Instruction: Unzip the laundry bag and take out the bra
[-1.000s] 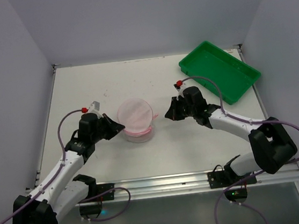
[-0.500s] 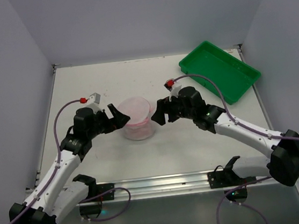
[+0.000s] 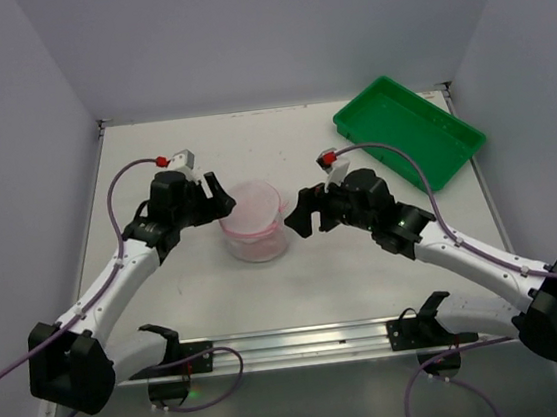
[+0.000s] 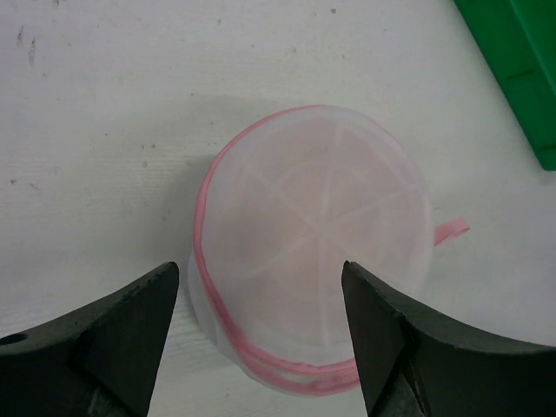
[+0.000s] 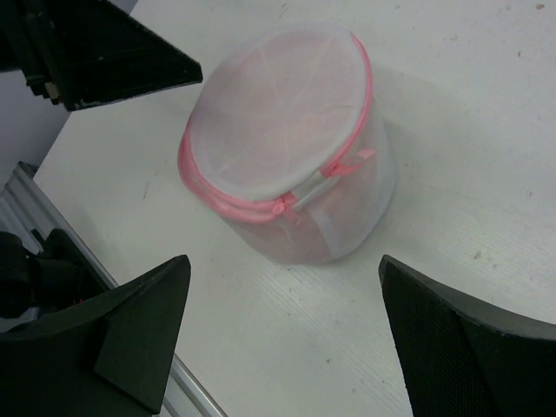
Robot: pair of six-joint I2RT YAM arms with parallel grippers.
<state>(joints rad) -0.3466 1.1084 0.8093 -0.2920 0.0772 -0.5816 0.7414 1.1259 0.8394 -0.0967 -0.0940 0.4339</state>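
Top external view: the laundry bag (image 3: 253,221) stands upright near the middle of the white table (image 3: 367,279), a small drum of see-through white mesh with its round lid flap lying flat on top and pink zip trim running round the rim. The left gripper (image 3: 220,197) sits just beside the bag's far left edge and the right gripper (image 3: 298,218) just off its right side, so the bag lies between the two. A green tray (image 3: 408,131) rests well apart at the far right corner. In the left wrist view the two dark fingers (image 4: 113,339) stand spread wide with nothing between them but the bag below, seen from above – whether they touch it I cannot tell. The right wrist view shows its own fingers (image 5: 469,339) equally spread and empty, clear of the mesh, with the zip pull (image 5: 314,185) on the side of the rim facing this camera. Something pinkish shows dimly through the mesh – too faint to identify.
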